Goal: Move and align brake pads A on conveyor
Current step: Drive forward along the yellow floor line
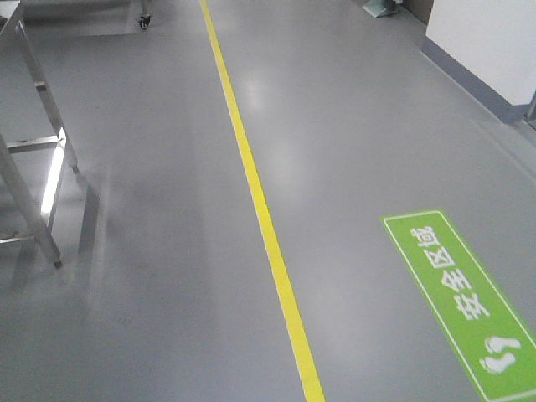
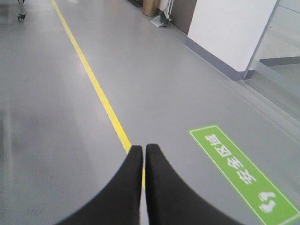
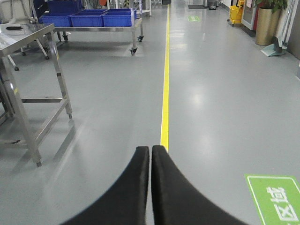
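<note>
No brake pads and no conveyor are in any view. My left gripper [image 2: 144, 148] is shut and empty, its black fingers pointing out over bare grey floor above the yellow floor line. My right gripper [image 3: 151, 149] is also shut and empty, held over the floor beside the same line. Neither gripper shows in the front view.
A yellow floor line [image 1: 251, 176] runs down the aisle. A green floor sign [image 1: 465, 297] lies at the right. A steel table [image 3: 28, 37] stands at the left, its legs in the front view [image 1: 38, 167]. A wheeled steel cart with blue bins [image 3: 101, 18] stands further back. A white wall [image 2: 229, 33] is on the right.
</note>
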Controlling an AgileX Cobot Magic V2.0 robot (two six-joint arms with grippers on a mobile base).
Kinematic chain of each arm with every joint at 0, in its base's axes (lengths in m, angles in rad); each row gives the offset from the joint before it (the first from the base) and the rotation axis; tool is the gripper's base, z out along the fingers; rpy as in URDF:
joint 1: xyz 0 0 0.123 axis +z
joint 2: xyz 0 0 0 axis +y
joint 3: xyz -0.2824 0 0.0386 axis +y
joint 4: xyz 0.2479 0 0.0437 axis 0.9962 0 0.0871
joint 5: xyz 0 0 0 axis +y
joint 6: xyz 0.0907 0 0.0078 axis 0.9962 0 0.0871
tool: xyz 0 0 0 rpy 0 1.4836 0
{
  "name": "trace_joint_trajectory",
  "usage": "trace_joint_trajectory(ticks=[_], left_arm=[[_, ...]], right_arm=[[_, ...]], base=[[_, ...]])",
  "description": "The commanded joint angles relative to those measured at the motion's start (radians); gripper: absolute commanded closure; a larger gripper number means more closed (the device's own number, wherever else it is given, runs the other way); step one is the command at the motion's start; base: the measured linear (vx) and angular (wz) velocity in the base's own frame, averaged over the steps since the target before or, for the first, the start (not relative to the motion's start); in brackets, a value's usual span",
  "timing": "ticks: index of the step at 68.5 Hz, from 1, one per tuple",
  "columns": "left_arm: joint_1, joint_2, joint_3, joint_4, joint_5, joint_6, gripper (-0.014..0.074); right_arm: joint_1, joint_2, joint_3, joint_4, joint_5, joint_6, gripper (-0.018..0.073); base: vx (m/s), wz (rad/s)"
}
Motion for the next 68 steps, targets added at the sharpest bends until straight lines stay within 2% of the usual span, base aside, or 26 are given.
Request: trace_joint_trajectory(ticks=[1,68], left_arm=[[-0.004,0.012,-0.025,0.005,-0.065,-0.001,0.0603],[-0.004,0.012,-0.025,0.005,-0.065,-0.001,0.0603]], right_arm=[[-0.003,0.008,-0.027,-0.009,-0.073,-0.009,0.0562],[-0.003,0.008,-0.027,-0.009,-0.073,-0.009,0.0562]], base=[[0.58,0.05],[0.56,0.06]])
